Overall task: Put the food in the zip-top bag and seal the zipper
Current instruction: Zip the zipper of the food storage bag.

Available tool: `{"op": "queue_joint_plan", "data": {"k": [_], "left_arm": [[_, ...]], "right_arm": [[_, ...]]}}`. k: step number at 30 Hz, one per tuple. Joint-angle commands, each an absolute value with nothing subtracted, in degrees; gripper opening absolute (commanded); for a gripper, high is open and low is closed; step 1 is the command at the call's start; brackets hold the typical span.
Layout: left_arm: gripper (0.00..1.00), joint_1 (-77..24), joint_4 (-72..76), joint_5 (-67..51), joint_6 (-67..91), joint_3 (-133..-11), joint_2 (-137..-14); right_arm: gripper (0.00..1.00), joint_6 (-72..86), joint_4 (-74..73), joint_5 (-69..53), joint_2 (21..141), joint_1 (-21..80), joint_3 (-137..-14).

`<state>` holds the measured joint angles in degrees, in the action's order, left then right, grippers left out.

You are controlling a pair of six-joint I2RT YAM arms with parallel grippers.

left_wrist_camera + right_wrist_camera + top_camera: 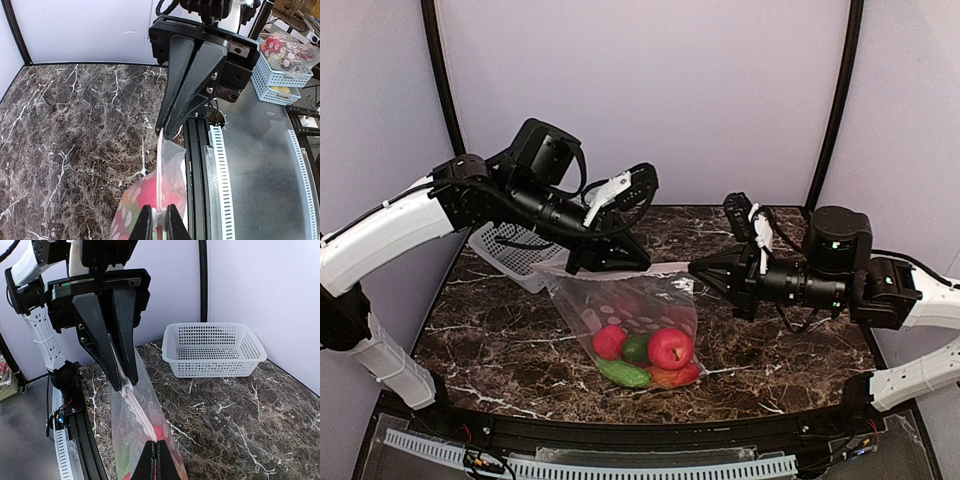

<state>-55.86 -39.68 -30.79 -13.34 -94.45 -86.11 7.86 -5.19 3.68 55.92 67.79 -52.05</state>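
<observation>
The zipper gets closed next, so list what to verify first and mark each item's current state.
1. All food inside the zip-top bag: ok, it lies at the bottom.
2. Left gripper shut on the bag's top edge: ok.
3. Right gripper shut on the opposite end of that edge: ok.
4. Zipper held straight between the two grippers: ok.
5. Zipper sealed along its length: cannot tell.
6. Slider tab position on the strip: cannot tell.
</observation>
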Motion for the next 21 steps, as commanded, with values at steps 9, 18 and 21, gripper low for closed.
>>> {"op": "queue_joint_plan", "data": {"k": [9,18,21], "left_arm": [[0.01,-53.6,-47.29,-27.29,-15.29,-93.16,-82.38],[0.01,-51.76,-46.57,-27.38,-15.42,-91.5,-81.54],[0.01,-51.08,-46.37,-27.57,-15.5,-91.1,-81.32]], "right_arm": [[0.0,7.1,-8.5,12.99,52.38,66.88,-53.78],[0.0,7.89,-10.95,18.88,53.05,66.83,-54.84],[0.0,8.66,-12.82,22.29,53.95,66.77,-55.79]]}}
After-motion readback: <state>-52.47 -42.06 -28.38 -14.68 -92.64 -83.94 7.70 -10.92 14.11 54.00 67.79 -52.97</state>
